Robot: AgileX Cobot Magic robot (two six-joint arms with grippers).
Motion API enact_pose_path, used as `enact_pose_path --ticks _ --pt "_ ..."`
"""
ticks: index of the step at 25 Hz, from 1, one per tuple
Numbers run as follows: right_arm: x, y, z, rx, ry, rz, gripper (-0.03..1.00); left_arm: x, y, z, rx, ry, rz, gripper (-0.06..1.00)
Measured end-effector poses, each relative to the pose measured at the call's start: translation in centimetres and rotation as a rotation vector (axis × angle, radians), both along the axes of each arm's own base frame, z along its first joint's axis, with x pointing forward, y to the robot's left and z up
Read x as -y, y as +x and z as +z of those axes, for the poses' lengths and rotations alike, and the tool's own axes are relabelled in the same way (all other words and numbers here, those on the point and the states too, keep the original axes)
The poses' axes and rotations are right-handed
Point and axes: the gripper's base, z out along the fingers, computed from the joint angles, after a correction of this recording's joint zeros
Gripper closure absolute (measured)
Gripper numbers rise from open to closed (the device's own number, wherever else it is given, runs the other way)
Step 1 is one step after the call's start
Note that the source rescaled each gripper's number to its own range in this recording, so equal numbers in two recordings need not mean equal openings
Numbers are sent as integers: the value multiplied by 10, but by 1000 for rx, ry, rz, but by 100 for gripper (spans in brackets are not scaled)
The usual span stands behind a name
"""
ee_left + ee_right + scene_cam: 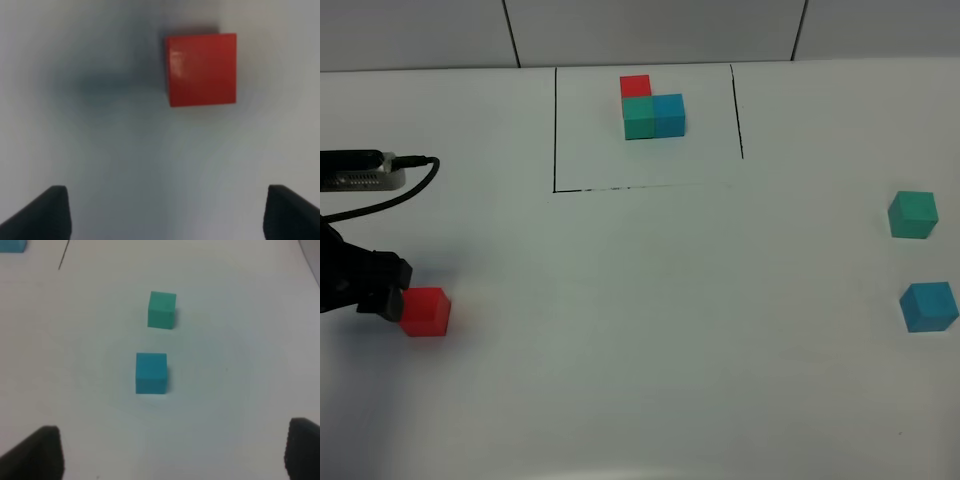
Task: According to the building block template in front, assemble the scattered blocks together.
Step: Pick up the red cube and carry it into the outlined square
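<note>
The building block template [650,108] is an L of red, teal-green and blue cubes inside a thin black outline [555,130] at the back centre. The scattered red cube [425,311] lies at the left. My left gripper [388,290] is just left of it, well above the table. In the left wrist view the red cube [201,69] lies ahead of the open, empty gripper [167,215], outside the jaws. The teal-green cube [912,214] and blue cube [928,306] lie at the right edge. The right wrist view shows both, teal-green [162,310] and blue [151,372], ahead of the open right gripper [170,452].
A grey device with a black cable [365,170] at the left edge is the left arm's wrist camera. A corner of the template's blue cube [12,245] and a piece of its black line [63,255] show in the right wrist view.
</note>
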Motion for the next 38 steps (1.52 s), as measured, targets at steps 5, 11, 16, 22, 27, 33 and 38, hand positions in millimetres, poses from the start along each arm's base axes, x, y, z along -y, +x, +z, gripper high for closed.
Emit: enact_pose_path --ticks 5,11,16,22,27,33,38 --pt "0 0 0 0 0 0 11 2 13 -16 10 -4 19 11" --pt "0 0 0 0 0 0 11 7 23 -28 30 -52 38 11" --pt "0 0 0 0 0 0 11 7 27 -35 37 -54 41 11" --pt "0 0 0 0 0 0 11 8 29 -35 56 -56 42 11" --pt "0 0 0 0 0 0 11 17 28 -35 55 -46 -3 11" --pt "0 0 0 0 0 0 11 28 31 -50 25 -33 10 11" --pt "0 0 0 0 0 0 11 28 36 -67 -3 -21 29 11"
